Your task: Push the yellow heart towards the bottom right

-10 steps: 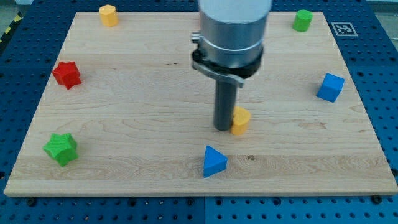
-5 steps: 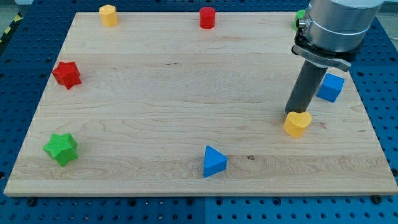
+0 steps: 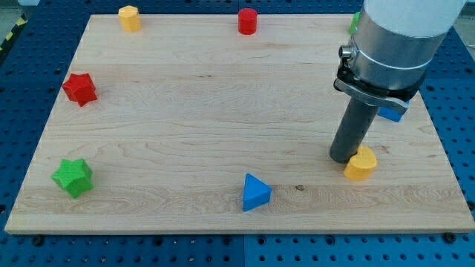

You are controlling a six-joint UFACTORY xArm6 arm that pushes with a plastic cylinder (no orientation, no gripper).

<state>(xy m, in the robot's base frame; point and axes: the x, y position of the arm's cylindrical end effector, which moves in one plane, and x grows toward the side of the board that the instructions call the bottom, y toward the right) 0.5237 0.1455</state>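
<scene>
The yellow heart point(image 3: 361, 164) lies on the wooden board point(image 3: 185, 126) in the lower right part. My tip point(image 3: 342, 158) stands right against the heart's left side, touching it. The dark rod rises from there to the big grey arm body at the view's top right.
A blue triangle point(image 3: 256, 192) lies at bottom centre. A blue cube point(image 3: 392, 113) is partly hidden behind the arm. A green block point(image 3: 355, 22) peeks out at top right. A red cylinder point(image 3: 247, 21), a yellow hexagon block point(image 3: 129, 17), a red star point(image 3: 79, 88) and a green star point(image 3: 73, 177) are also on the board.
The yellow heart has slid from the board's middle to the right and down. My tip has followed it and now sits at the heart's left.
</scene>
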